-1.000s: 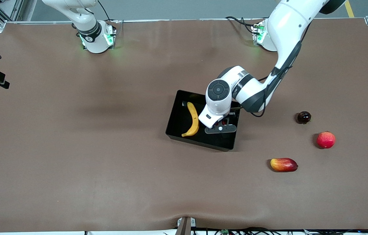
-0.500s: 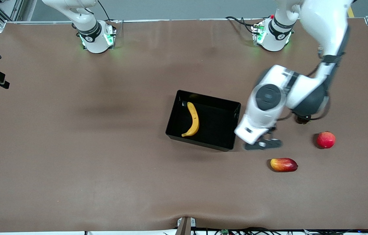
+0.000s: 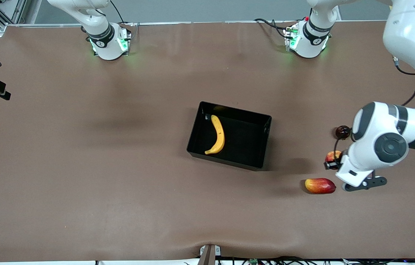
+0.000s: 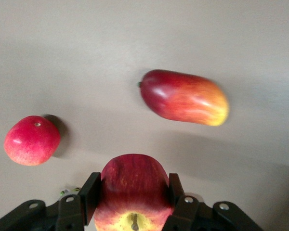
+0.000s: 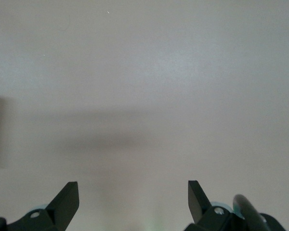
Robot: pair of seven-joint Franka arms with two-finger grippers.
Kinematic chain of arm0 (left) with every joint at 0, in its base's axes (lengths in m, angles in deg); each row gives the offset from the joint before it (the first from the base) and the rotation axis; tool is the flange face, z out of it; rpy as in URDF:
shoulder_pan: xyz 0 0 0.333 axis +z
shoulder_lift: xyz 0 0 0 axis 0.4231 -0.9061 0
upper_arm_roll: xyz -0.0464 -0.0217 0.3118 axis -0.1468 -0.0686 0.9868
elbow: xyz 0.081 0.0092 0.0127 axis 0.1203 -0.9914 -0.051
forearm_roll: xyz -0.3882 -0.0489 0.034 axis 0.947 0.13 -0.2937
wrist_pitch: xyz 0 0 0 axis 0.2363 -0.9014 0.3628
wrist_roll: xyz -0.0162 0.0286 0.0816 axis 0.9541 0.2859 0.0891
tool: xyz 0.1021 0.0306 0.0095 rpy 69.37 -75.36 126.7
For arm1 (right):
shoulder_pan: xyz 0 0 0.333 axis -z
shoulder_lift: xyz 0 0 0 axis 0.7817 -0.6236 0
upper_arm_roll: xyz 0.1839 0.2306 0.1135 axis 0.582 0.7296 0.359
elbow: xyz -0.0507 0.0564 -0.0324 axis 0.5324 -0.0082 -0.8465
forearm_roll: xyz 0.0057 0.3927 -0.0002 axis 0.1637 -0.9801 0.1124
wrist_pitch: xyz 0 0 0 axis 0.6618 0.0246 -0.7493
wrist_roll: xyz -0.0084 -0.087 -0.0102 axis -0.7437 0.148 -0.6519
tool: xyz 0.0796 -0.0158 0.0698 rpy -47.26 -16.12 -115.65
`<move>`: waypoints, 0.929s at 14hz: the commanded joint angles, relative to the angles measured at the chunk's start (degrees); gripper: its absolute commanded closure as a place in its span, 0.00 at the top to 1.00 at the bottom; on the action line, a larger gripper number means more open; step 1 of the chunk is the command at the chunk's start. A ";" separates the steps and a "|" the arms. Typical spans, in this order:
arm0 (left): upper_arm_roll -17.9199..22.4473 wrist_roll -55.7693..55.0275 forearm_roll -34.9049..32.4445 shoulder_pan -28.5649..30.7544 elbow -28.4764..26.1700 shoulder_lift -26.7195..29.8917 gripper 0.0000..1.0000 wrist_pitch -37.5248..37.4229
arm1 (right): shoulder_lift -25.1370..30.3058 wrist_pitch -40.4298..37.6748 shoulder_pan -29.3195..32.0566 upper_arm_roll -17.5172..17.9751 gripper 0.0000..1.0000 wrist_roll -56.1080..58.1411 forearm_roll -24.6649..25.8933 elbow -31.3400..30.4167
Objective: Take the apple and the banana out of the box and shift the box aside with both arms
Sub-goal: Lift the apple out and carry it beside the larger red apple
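Observation:
The black box (image 3: 246,143) sits mid-table with the yellow banana (image 3: 217,134) lying in it. My left gripper (image 3: 334,160) is shut on the small red apple with yellowish streaks (image 3: 331,156) and holds it above the table near the left arm's end, close to the mango. In the left wrist view the apple (image 4: 132,185) sits between the two fingers (image 4: 89,195) of my left gripper (image 4: 132,192). My right gripper (image 5: 133,192) is open and empty over bare table; its fingers show at the left edge of the front view.
An oblong red-yellow mango (image 3: 320,185) lies nearer the front camera than the held apple and also shows in the left wrist view (image 4: 183,97). A plain red round fruit (image 4: 31,140) is hidden by the left arm in the front view. A small dark round fruit (image 3: 343,131) lies beside the arm.
My left arm swung from over the box toward the left arm's end of the table, carrying the apple. The red round fruit is now covered by the arm. The right arm has not moved.

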 commanded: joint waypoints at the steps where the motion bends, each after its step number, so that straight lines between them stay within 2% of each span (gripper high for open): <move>1: -0.95 0.06 -0.53 2.81 -3.75 -1.06 0.00 4.30 | -0.35 -0.45 1.16 0.75 1.00 -0.40 -0.41 0.86; 3: -0.95 2.08 -0.53 4.92 -7.54 -1.67 0.00 10.01 | -0.35 -0.45 1.16 0.75 1.00 -0.40 -0.41 0.86; 6: -1.13 2.52 -0.01 5.90 -8.17 -3.95 0.00 10.74 | -0.35 -0.53 1.07 0.75 1.00 -0.40 -0.41 0.86; 7: -1.13 2.53 1.22 5.81 -8.17 -4.31 0.06 10.83 | -0.35 -0.45 1.07 0.75 1.00 -0.40 -0.41 0.86; 8: -1.04 2.44 2.01 5.46 -8.08 -4.23 0.33 10.83 | -0.35 -0.45 1.07 0.75 1.00 -0.40 -0.41 0.86; 9: -1.13 2.44 2.02 5.46 -8.08 -4.14 0.99 10.83 | -0.35 -0.45 1.07 0.75 1.00 -0.40 -0.41 0.86; 13: -2.09 2.18 2.02 5.37 -8.08 0.06 1.00 9.95 | -0.35 -0.45 1.07 0.75 1.00 -0.40 -0.42 0.86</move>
